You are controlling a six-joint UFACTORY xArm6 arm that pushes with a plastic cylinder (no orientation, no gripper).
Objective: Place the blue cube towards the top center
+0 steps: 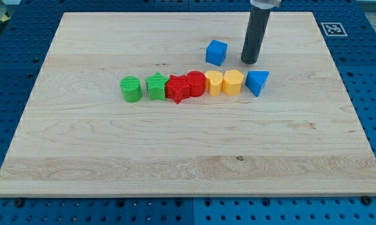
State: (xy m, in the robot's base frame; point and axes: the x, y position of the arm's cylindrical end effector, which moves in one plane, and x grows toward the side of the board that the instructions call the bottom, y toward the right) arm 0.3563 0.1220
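Note:
The blue cube (pixel 216 52) sits on the wooden board (pixel 175 162) in the upper middle, a little right of centre. My tip (pixel 250 61) stands just to the cube's right, apart from it by a small gap. Below them a row of blocks runs left to right: a green cylinder (pixel 131 89), a green star (pixel 156 86), a red star (pixel 177 89), a red cylinder (pixel 195 83), a yellow block (pixel 214 82), a yellow hexagonal block (pixel 233 82) and a blue triangular block (pixel 257 82).
The board lies on a blue perforated table (pixel 375 75). A black-and-white marker (pixel 333 28) is at the board's top right corner. The rod (pixel 258 31) rises from the tip to the view's top edge.

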